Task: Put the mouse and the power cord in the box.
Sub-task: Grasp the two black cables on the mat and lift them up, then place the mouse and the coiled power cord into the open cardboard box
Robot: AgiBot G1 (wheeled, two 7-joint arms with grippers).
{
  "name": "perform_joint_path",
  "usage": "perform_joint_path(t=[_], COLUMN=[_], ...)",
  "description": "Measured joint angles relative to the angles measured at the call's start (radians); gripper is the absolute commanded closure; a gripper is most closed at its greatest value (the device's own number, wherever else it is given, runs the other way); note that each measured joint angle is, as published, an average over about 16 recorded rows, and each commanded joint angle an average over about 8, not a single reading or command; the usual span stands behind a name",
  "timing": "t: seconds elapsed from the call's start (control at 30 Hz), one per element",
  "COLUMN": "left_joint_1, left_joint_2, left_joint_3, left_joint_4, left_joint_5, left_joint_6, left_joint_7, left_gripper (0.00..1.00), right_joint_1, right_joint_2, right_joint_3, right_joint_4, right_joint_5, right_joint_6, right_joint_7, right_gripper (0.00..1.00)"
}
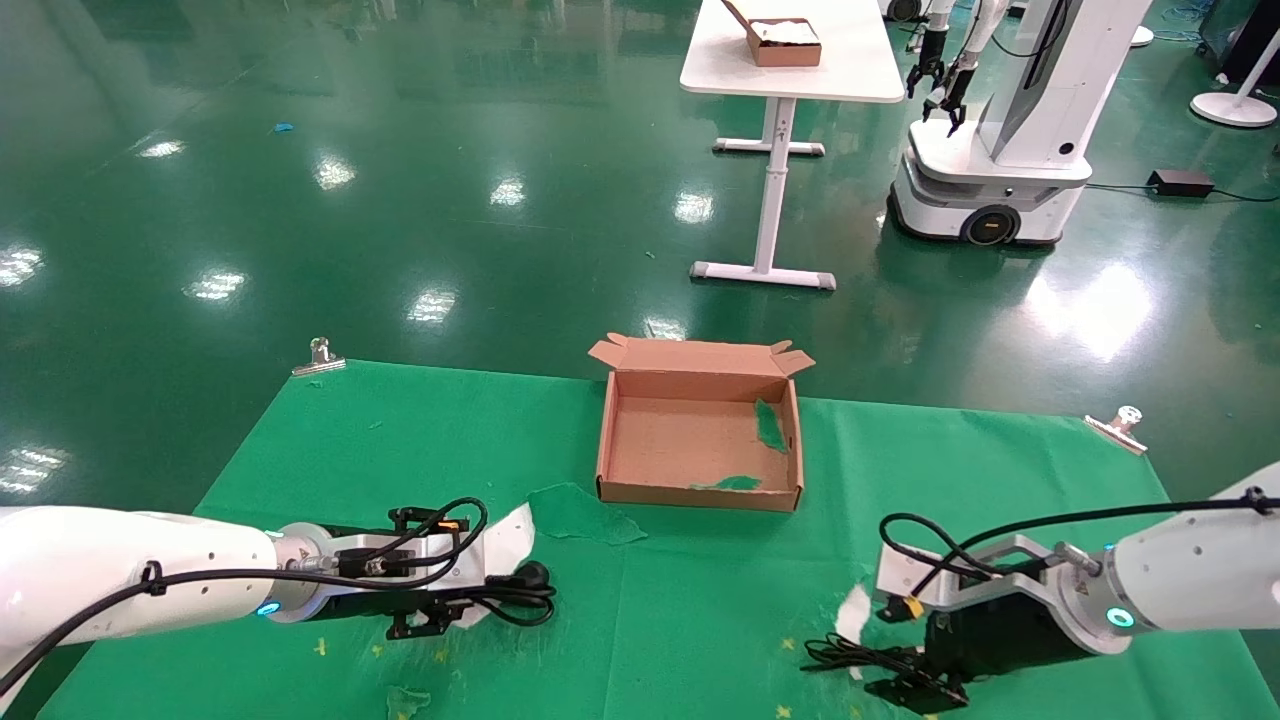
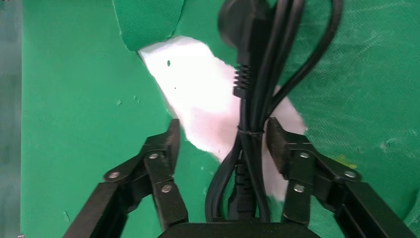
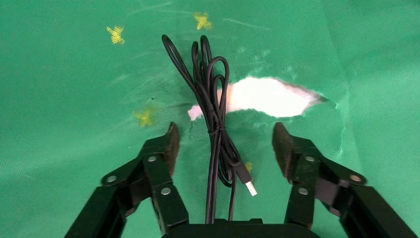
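Box [image 1: 700, 440]: brown cardboard, open, flaps up at the far side, sits centre-far on the green cloth [image 1: 420, 450]. Green scraps stuck on its inside floor and right wall. Nothing else in it.
Power cord [image 2: 257, 94]: thick black coil, near left on the cloth, lying over a white torn patch [image 2: 198, 94] where the cloth is ripped. Chunky plug at the far end of the coil, a thin tie around the bundle.
Left gripper [image 2: 223, 141]: low over the near left of the cloth, fingers spread wide, straddling the cord bundle. One finger pad [image 2: 278, 144] touches or nearly touches the cord's side; cannot tell which. Other pad stands apart from it. Cord not pinched.
Mouse: body not visible in any view. Only its thin black cable [image 3: 213, 109] shows, bunched in long loops, near right on the cloth, USB plug [image 3: 247, 181] at one end.
Right gripper [image 3: 223, 144]: low over the near right of the cloth, fingers spread wide, cable bundle lying between them, clear of both pads.
Tear [image 3: 267, 94]: second white rip in the cloth under the cable.
Clips [image 1: 320, 357]: metal clips hold the cloth at the far left and far right corners.
Background: white table [image 1: 790, 60] and another robot [image 1: 1000, 130] far right on the green floor.
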Motion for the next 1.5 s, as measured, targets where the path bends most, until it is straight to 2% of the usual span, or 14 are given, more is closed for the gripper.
perform_joint_path(t=[0.57, 0.93, 1.17, 1.33, 1.5], left_joint_1=[-0.002, -0.023, -0.036, -0.030, -0.023], left_joint_2=[-0.003, -0.036, 0.003, 0.095, 0.199], left_joint_3=[-0.002, -0.045, -0.078, -0.074, -0.033], left_joint_4=[-0.008, -0.115, -0.192, -0.185, -0.120], left_joint_5=[-0.005, -0.125, -0.203, -0.186, -0.134], left_joint_6=[0.002, 0.035, -0.010, -0.120, -0.274], left_joint_7=[0.006, 0.077, 0.147, 0.208, 0.267], left_gripper=[1.00, 1.00, 1.00, 1.00, 1.00], right_joint_1=[-0.003, 0.027, 0.061, 0.077, 0.078], right_joint_2=[0.004, 0.044, 0.125, 0.202, 0.276], right_joint_3=[0.001, 0.010, 0.023, 0.034, 0.046], right_joint_4=[0.008, 0.063, 0.195, 0.345, 0.514], right_joint_5=[0.003, 0.006, -0.002, -0.015, -0.028], right_joint_6=[-0.002, -0.022, -0.052, -0.076, -0.099], right_joint_7=[0.002, 0.029, 0.110, 0.206, 0.318], right_gripper=[1.00, 1.00, 1.00, 1.00, 1.00])
